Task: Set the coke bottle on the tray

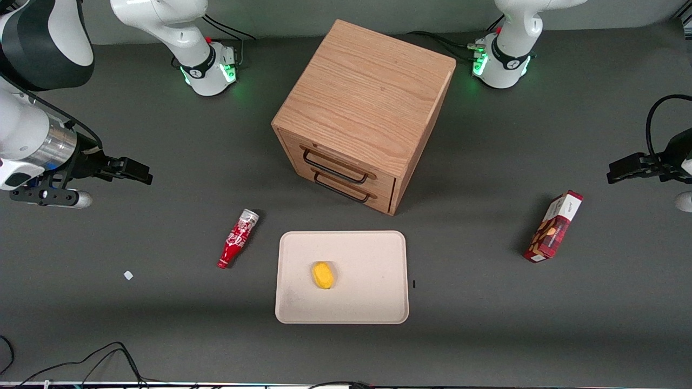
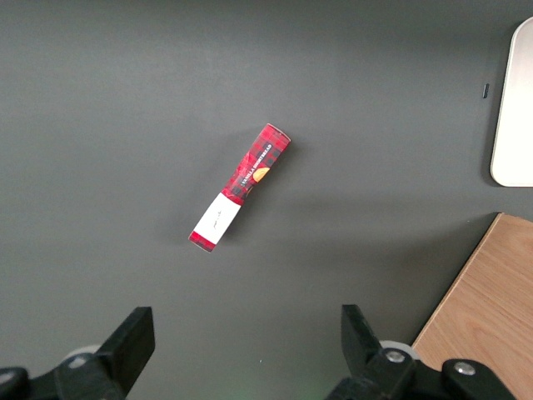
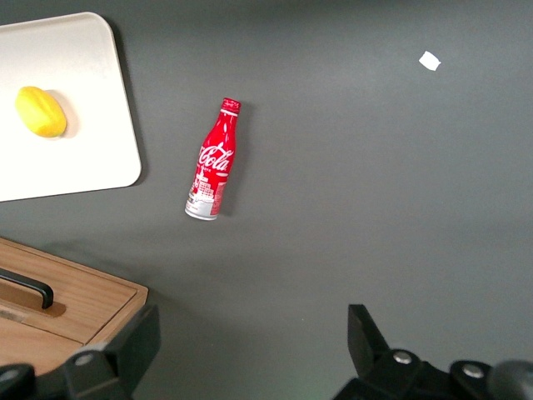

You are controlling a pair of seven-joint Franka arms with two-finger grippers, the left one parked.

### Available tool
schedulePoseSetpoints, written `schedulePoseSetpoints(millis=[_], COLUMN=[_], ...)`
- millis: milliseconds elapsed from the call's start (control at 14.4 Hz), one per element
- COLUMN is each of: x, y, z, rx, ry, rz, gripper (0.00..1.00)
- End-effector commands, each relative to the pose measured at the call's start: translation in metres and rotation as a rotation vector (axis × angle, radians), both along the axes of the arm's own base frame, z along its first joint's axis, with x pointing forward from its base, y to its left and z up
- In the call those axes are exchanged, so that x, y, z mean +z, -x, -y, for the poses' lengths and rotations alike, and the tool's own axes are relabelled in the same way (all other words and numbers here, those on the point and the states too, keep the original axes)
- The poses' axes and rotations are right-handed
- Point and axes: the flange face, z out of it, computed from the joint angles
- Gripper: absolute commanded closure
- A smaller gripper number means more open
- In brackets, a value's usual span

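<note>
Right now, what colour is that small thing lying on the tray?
Yellow: the small object on the cream tray; front view shows it best.

— Around the coke bottle [image 1: 238, 239]? Bare surface [image 1: 162, 302] all round; tray [image 1: 292, 308] just beside, apart.
— Tool [image 1: 141, 172]? Fingers spread, high toward the working arm's end.
— In the way? Drawer cabinet [image 1: 362, 116] standing tall; yellow object [image 1: 322, 275] mid-tray.

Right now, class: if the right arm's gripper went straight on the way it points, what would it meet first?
Probably bare table. The wrist view looks down along the open gripper, and nothing lies between its fingers. The coke bottle lies off that line, beside the tray, though depth is hard to judge.
</note>
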Motion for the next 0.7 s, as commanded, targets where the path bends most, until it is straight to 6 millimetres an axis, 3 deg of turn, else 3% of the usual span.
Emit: schedulePoseSetpoints(millis=[0,418,627], x=[-0.015,-0.093,-0.151], y=[-0.004,0.005,0.014], z=[-0.008,-0.054,-0.071], rx=[-0.107,-0.212,-0.263], ry=[0.003,0.017,0.043], rz=[-0.048,-0.032,0.031], gripper=[0.00,0.00,0.00])
